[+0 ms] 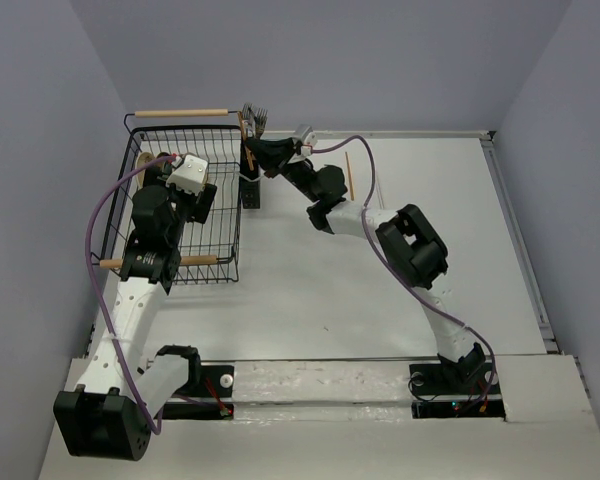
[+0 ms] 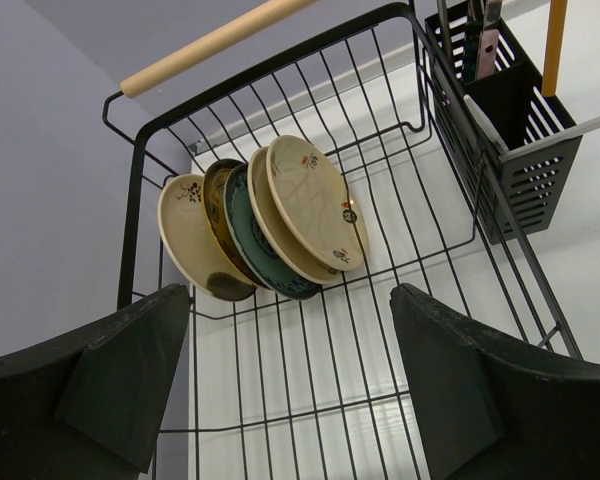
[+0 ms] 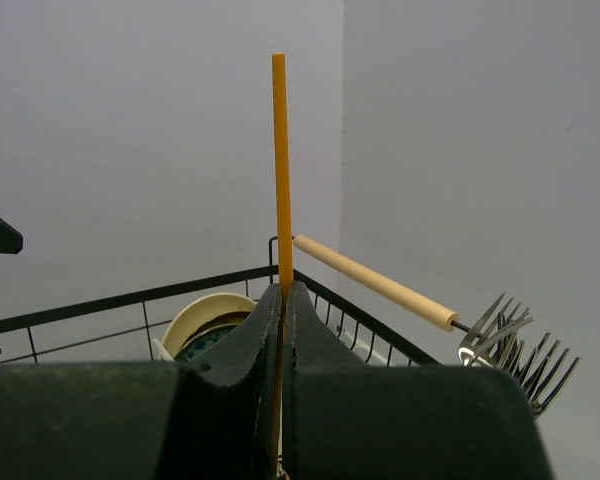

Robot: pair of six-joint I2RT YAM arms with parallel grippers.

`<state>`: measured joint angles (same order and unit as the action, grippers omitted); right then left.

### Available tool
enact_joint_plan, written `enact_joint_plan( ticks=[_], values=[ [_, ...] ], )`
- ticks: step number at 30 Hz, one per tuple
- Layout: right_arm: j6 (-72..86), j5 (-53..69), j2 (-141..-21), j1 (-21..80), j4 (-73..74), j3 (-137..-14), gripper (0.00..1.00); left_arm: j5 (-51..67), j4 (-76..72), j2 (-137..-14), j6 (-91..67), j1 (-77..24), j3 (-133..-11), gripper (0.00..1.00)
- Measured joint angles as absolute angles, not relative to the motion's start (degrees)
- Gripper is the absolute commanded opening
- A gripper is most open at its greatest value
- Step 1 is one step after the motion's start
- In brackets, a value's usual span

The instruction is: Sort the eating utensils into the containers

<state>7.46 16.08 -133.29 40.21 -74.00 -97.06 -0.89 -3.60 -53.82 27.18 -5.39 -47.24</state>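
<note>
Right wrist view: the right fingers [image 3: 235, 350] are seen pressed together on a chopstick [image 3: 278, 170]. It is held upright with most of its length above them, and its lower end is hidden. Just beyond, to the right, the forks [image 3: 515, 350] are bunched tines-up. The rack [image 3: 130, 297] and its wooden handle are seen behind the stick.

In the top view the grip is placed at the far left of the surface [image 1: 380, 290], beside the rack's right rim. It is over the near caddy [image 1: 251, 190], with the forks just farther back.

The left fingers [image 2: 120, 390] are spread wide with nothing between them, hung over the rack above the plates [image 2: 260, 220]. At the right of that view an orange stick is seen at the caddy; whether it is the held one cannot be told. A loose chopstick [image 1: 348, 175] is seen lying on the surface, on the far-right side of the right arm.

The step in hand is judged to be delivery of the held chopstick to the caddy. A straight descent is called for next, with the stick kept upright and clear of the rack rim and forks. The fingers should be parted only once the tip is inside. The loose chopstick would then be fetched.
</note>
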Motion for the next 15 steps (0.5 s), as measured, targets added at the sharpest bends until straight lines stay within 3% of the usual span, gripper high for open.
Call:
enact_joint_plan(
  ticks=[15],
  values=[
    [7.94, 16.12, -133.23, 42.54, -74.00, -96.92, 0.00, -0.64, -3.60, -53.84, 27.31, -5.39, -47.22, 0.95]
  ],
)
